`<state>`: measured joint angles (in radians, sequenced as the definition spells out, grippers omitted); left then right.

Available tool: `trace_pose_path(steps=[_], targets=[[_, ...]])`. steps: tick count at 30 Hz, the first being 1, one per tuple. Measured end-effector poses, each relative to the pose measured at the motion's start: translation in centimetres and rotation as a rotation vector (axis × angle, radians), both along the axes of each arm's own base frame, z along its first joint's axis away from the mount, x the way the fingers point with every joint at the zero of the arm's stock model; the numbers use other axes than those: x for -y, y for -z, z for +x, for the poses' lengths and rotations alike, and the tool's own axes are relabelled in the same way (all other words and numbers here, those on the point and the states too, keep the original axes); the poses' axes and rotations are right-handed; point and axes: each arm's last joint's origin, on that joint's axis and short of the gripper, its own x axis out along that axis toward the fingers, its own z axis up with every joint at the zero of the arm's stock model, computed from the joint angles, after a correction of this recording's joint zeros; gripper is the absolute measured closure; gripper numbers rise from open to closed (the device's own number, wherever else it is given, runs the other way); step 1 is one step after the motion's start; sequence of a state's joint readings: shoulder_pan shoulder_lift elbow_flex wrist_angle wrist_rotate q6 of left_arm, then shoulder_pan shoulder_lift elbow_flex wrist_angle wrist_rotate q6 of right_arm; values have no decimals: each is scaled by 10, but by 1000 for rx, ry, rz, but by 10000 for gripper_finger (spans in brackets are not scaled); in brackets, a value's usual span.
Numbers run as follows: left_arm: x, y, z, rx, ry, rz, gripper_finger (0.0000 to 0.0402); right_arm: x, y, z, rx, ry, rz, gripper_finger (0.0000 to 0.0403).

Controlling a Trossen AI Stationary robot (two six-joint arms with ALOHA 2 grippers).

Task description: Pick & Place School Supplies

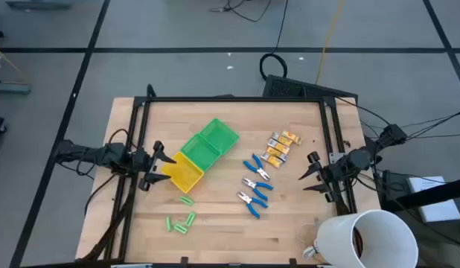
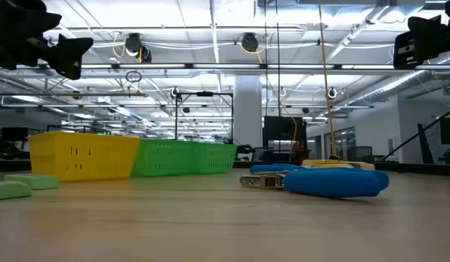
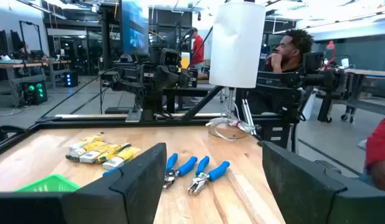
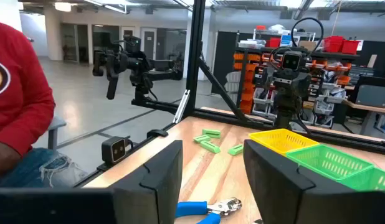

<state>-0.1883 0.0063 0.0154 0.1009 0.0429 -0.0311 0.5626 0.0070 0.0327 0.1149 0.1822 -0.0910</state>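
Three blue-handled tools (image 1: 255,183) lie flat mid-table, also in the left wrist view (image 3: 195,172) and low view (image 2: 320,180). Several yellow-orange oblong pieces (image 1: 280,147) lie beyond them, toward the far right (image 3: 100,151). Several light-green sticks (image 1: 182,219) lie near the front left (image 4: 212,142). My left gripper (image 1: 161,167) hovers open at the table's left edge beside the tray. My right gripper (image 1: 310,174) hovers open at the right side. Neither touches anything.
A green-and-yellow compartment tray (image 1: 200,154) sits left of centre. A big white lampshade (image 1: 368,240) stands at the near right corner. A black frame (image 1: 237,99) rims the table. People sit beyond the table's near and right sides. Bare wood lies along the near edge.
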Motion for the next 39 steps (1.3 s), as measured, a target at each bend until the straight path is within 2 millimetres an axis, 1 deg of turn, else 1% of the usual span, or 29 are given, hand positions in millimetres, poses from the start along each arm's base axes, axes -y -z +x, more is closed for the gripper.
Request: trace_pose_path(steps=[23,27,33,35,39], targets=[[0,0,0,-1,0,0,133,0,-2,0,15,5,10,243],[0,0,0,0,0,0,133,0,-7,-1,47,-11,79,243],[0,0,0,0,0,0,133,2,-12,-2,15,-14,315,243],[0,0,0,-1,0,0,133,2,-14,-2,24,-18,336,243],[0,0,0,-1,0,0,133,3,-17,-3,81,-8,286,243]])
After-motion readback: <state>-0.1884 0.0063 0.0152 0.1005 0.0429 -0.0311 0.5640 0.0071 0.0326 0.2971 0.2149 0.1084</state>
